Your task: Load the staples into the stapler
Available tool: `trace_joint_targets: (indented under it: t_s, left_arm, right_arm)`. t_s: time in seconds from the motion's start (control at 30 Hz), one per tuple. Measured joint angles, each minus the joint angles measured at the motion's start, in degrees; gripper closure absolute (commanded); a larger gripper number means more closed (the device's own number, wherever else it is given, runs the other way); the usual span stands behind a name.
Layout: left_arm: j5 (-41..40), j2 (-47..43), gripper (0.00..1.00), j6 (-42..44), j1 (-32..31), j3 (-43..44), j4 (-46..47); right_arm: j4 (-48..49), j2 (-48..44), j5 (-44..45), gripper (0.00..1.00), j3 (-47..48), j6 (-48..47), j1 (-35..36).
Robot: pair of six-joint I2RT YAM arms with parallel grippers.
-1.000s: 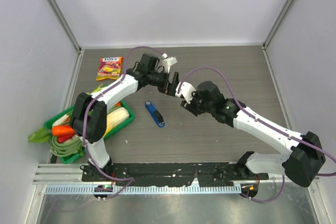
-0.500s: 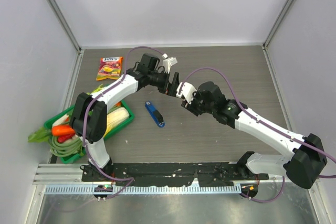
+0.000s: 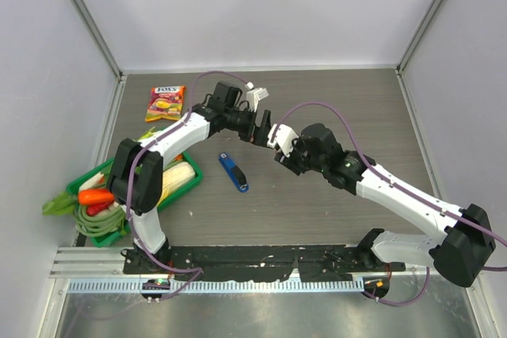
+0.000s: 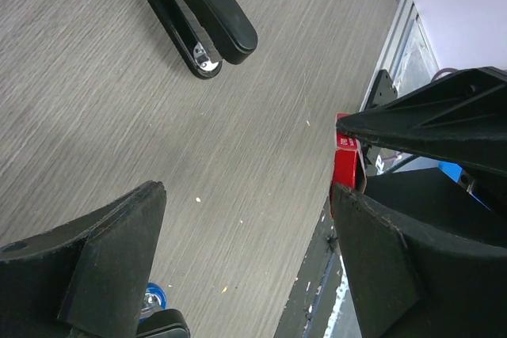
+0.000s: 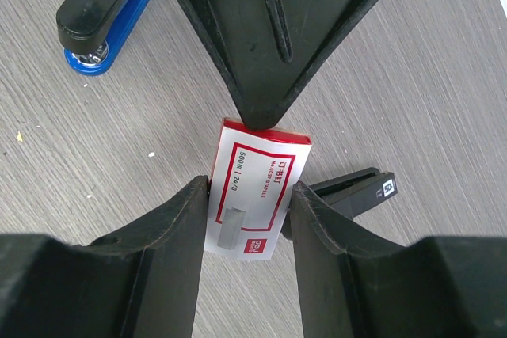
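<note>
Hiding, presumably, inside the red-and-white box point(image 5: 255, 195), the staples are showing nowhere; light and brittle, they are wanting a gentle pinch along the long sides. The right hand point(image 5: 249, 205) is pinching the box; the left hand point(image 4: 245, 191) is standing spread.

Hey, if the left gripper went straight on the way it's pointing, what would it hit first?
The box, gripped in the right gripper. One finger of the open left gripper points right at its red end; they look to be touching, though depth is unclear.
</note>
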Motion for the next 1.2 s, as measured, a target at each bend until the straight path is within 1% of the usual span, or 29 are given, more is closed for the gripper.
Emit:
trace_joint_targets:
  t_s: [0.3,0.57,0.77,0.83,1.0,1.2]
  left_arm:
    - [-0.4,0.2,0.11,1.3,-1.3,0.0,0.0]
    - [-0.3,1.7,0.14,1.8,-1.9,1.0,-0.9]
    - [0.0,3.2,0.18,2.0,-2.5,1.7,-1.6]
    - [0.4,3.7,0.22,1.9,-2.6,1.8,-1.6]
    - [2.7,5.4,0.28,0.9,-2.6,1.8,-1.3]
    - [6.0,6.9,0.32,-1.1,-2.6,1.8,-0.1]
  right_arm:
    - [-1.4,0.0,0.0,0.6,-0.2,0.0,0.0]
    - [-1.8,0.0,0.3,0.6,-0.8,0.0,0.0]
    - [-2.4,0.0,0.5,0.6,-1.4,0.0,0.0]
    - [-2.7,0.0,0.5,0.6,-1.5,0.0,0.0]
    - [-2.6,0.0,0.6,0.6,-2.3,0.0,0.0]
    - [-2.6,-0.3,0.7,0.59,-3.0,0.0,0.0]
